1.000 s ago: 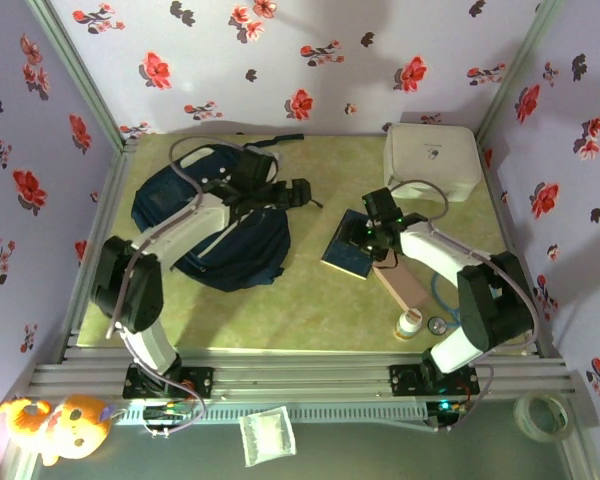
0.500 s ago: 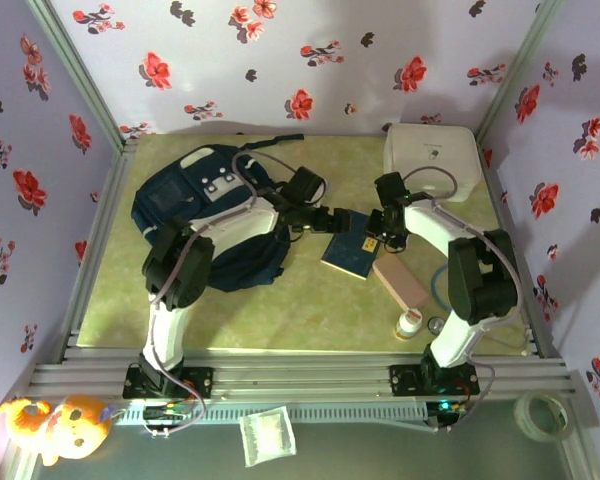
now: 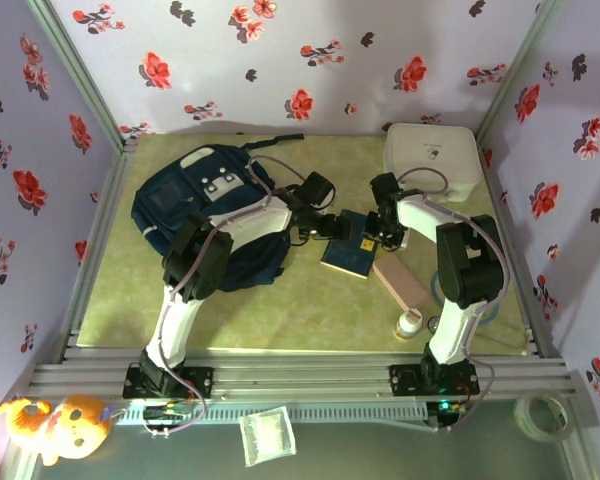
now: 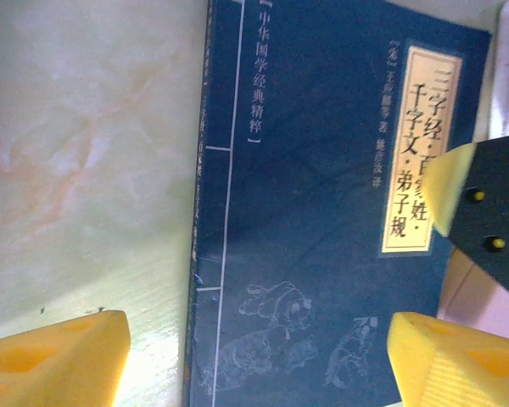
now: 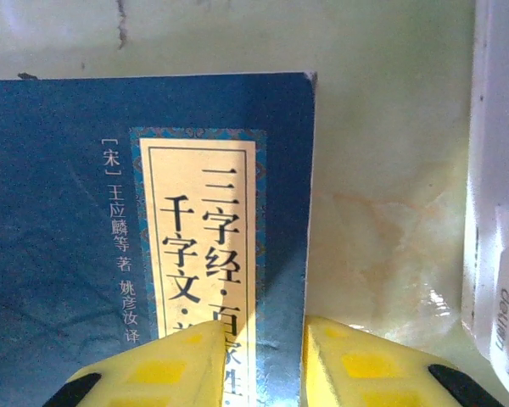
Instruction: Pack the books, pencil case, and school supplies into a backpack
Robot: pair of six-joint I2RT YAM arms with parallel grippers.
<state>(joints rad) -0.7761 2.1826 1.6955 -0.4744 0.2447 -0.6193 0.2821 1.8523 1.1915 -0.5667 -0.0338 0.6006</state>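
left gripper: jaws wide, nothing held, book flat between its fingers | right gripper: jaws nearly together astride that book's edge, grip cannot tell | backpack: to left gripper's left | pencil case: near right gripper

The right gripper holds its yellow fingers close together. The right edge of a dark-blue book runs into the narrow gap between them, and one finger overlaps its yellow title label. Beyond the other finger is pale marbled table, then a white box.
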